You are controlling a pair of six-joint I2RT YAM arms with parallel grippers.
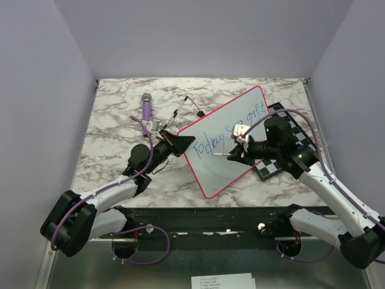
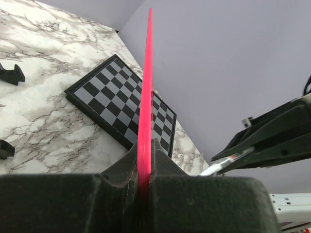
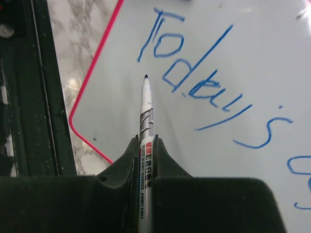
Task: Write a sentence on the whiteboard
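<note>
My left fingers (image 2: 156,167) are clamped on the pink rim at the left edge of the whiteboard (image 1: 225,141). The board is held up above the table, its right part over the chessboard (image 1: 287,123). My right fingers (image 3: 133,162) pinch a marker (image 3: 146,111) over the board's lower left, just under the "T" of the blue sentence (image 1: 219,135); I can't tell whether the tip touches.
</note>
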